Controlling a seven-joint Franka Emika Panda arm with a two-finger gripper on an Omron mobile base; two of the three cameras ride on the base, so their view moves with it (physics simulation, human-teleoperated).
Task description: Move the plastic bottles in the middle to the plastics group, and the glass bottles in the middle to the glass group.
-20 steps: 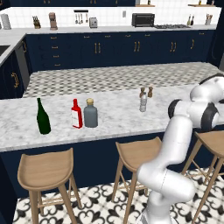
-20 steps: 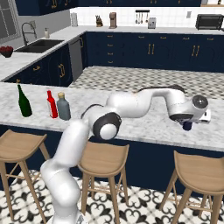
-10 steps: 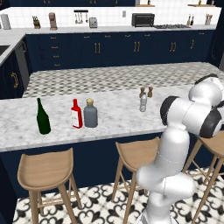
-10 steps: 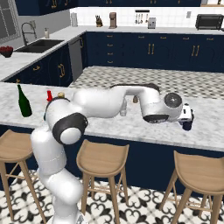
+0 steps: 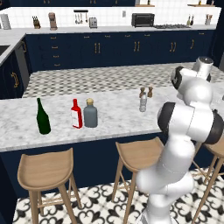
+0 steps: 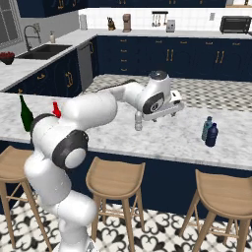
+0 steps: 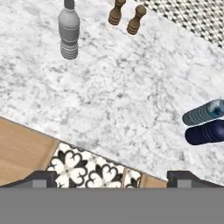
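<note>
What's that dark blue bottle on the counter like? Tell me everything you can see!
The dark blue bottle is small and navy, looks like plastic, with a rounded body and a narrower neck. It stands upright on the white marble counter, near the front edge at the right end. A slim grey-blue bottle stands right beside it, so close they may touch. In the hand view the pair sits at the right. Nothing grips it.

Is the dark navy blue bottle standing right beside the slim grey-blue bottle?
Yes, in the right base view the dark navy blue bottle stands directly next to the slim grey-blue bottle.
</note>
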